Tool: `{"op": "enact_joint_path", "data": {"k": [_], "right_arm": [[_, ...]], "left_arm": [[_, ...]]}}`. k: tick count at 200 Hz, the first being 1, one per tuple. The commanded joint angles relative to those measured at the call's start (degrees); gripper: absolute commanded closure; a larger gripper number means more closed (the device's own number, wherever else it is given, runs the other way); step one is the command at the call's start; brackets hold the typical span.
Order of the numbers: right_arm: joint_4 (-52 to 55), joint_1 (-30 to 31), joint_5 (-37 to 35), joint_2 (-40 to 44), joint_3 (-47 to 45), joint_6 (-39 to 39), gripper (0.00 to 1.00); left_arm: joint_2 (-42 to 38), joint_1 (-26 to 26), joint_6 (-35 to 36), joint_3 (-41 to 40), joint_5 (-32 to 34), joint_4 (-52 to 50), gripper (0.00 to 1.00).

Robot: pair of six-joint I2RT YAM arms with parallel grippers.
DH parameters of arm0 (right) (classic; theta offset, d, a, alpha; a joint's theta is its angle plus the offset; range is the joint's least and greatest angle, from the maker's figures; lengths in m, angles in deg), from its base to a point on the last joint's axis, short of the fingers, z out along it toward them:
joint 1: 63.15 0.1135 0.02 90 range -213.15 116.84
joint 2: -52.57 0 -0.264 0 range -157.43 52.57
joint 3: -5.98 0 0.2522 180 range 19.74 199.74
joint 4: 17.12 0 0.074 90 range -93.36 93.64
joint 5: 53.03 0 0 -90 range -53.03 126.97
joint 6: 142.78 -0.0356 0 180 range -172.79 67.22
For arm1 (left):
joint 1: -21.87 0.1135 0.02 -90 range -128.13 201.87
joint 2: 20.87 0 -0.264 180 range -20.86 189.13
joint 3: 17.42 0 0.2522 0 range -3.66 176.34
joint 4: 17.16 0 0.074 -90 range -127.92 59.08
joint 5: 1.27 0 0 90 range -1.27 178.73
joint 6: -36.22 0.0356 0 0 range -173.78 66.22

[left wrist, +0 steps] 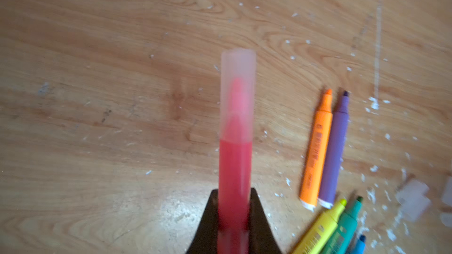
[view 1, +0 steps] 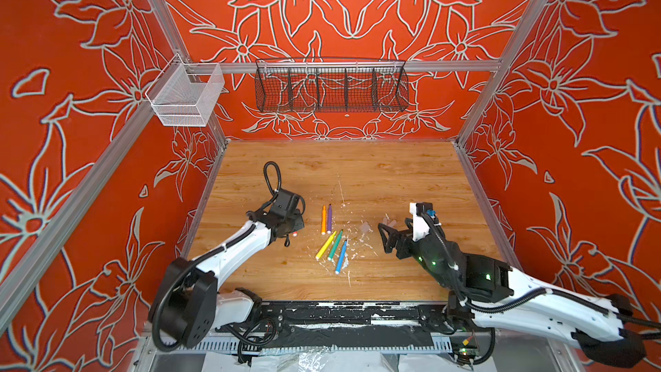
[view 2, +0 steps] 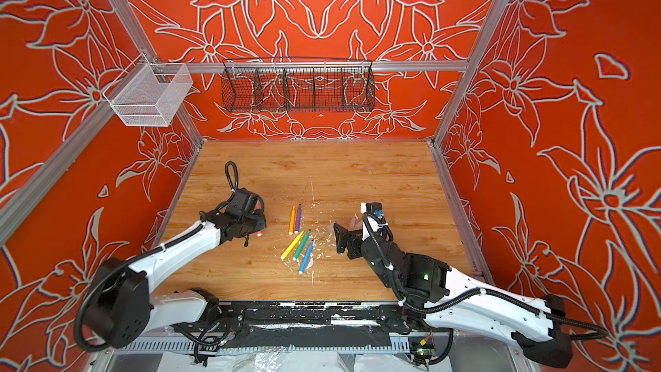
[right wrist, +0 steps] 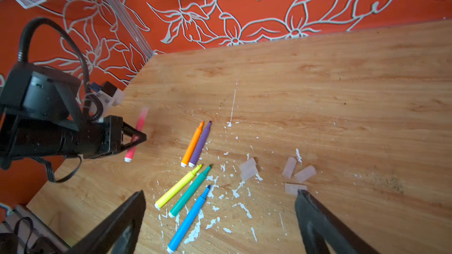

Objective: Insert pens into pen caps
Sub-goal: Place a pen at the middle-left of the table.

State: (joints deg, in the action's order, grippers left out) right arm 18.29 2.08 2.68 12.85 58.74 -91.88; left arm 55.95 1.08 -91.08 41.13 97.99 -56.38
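- Your left gripper (right wrist: 138, 140) is clamped tight on the pink pen (left wrist: 234, 179), held clear of the table (right wrist: 342, 94). A clear cap (left wrist: 238, 94) sits over its tip, right down to the barrel.
- Your right gripper (right wrist: 221, 193) stands wide with nothing in it, hanging over the wood.
- Five lie bare-tipped: the orange pen (right wrist: 193, 144) and purple pen (right wrist: 201, 142) side by side. The yellow pen (right wrist: 178, 186), green pen (right wrist: 190, 191) and blue pen (right wrist: 188, 218) fan out just beside them.
- The loose caps (right wrist: 305, 173) sit beyond the pens, one right at your right fingertip. They're frosted on pale wood, so I make out four patches at best.
- I'd call pen one finished. Next, park the pink one apart from the bare ones.
- Then your right needs a cap: small and likely slippery, so pinch across its body and leave the mouth free.
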Motion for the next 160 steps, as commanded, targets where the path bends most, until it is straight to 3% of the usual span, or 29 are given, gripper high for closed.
{"op": "enact_joint_path", "data": {"k": [1, 49, 66, 95, 117, 160], "right_arm": [[1.0, -2.4, 5.6, -0.8, -1.2, -2.6, 0.03], [-0.6, -3.2, 7.9, -3.5, -1.9, -2.7, 0.02], [-1.0, -3.3, 8.2, -3.9, -1.9, -2.9, 0.03], [-2.3, -3.3, 9.1, -3.8, -2.5, -3.0, 0.02], [-3.0, -3.3, 9.7, -3.4, -2.9, -3.0, 0.03], [-3.6, -3.3, 10.3, -2.6, -3.5, -3.0, 0.03]], "left_arm": [[4.6, 0.3, -2.5, 2.6, 3.1, -7.9, 1.00], [8.3, 0.5, -1.2, 2.6, 1.9, -5.5, 1.00], [9.1, 0.7, -1.2, 2.9, 2.8, -6.1, 0.90], [10.5, 1.0, -1.4, 3.2, 3.5, -7.0, 0.87], [10.6, 1.1, -1.4, 2.4, 3.3, -6.0, 0.74], [11.6, 1.1, -1.3, 1.3, 1.9, -4.4, 0.73]]}}
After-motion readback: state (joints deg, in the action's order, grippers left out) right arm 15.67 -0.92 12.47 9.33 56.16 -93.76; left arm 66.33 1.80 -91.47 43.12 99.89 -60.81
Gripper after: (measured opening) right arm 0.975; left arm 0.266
